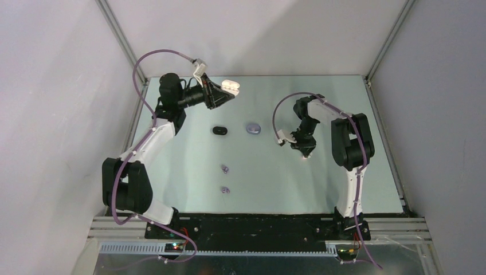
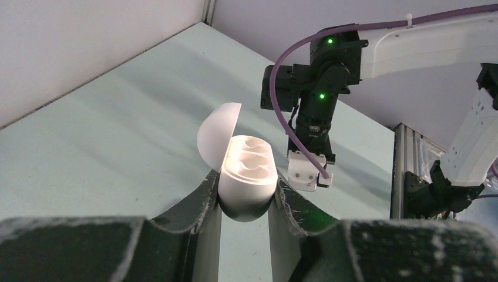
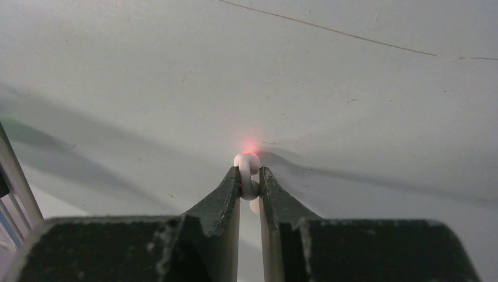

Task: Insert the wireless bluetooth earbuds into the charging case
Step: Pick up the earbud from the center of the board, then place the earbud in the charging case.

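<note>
My left gripper [image 2: 246, 197] is shut on a white charging case [image 2: 248, 173], held up at the back left with its lid open and both sockets bare; from above the case [image 1: 230, 87] shows past the fingers. My right gripper [image 3: 250, 176] is shut on a small white-pink earbud [image 3: 247, 167] that glows red at its tip, right at the table surface. From above, that gripper [image 1: 306, 153] points down at the right of centre, with the earbud [image 1: 306, 157] a pale dot under it. Two lavender earbuds [image 1: 225, 169] [image 1: 225, 189] lie on the table in the middle.
A black oval case [image 1: 220, 130] and a lavender oval case [image 1: 253, 128] lie closed side by side between the two arms. The enclosure walls and metal posts ring the table. The right arm [image 2: 329, 88] stands close behind the held case in the left wrist view.
</note>
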